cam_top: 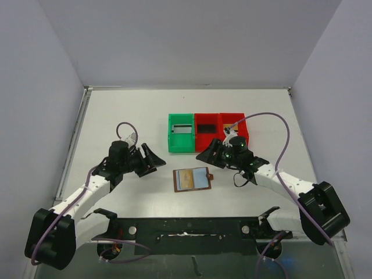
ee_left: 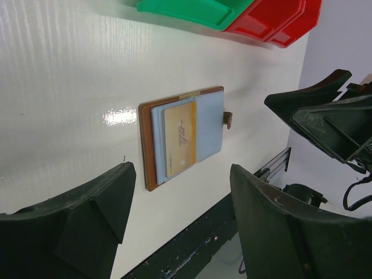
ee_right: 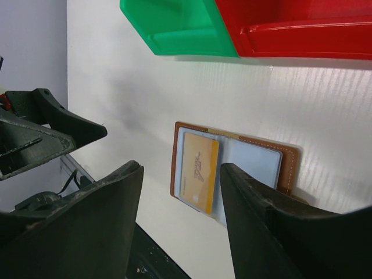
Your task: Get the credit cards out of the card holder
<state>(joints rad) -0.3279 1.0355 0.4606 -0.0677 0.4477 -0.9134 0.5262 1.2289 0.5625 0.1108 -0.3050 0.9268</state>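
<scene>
One green bin (cam_top: 181,144), two red bins (cam_top: 207,142) sit beyond the open card holder (cam_top: 193,179).

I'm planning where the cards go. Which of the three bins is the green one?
The green bin is the leftmost of the row in the top view; the middle bin and the right bin are red.

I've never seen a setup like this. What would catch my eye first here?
An open brown wallet lies flat in the middle of the white table, with a gold card showing in one pale blue pocket. A green bin and two red bins stand in a row just behind it. The left claw and right claw flank the wallet, open and empty.
</scene>
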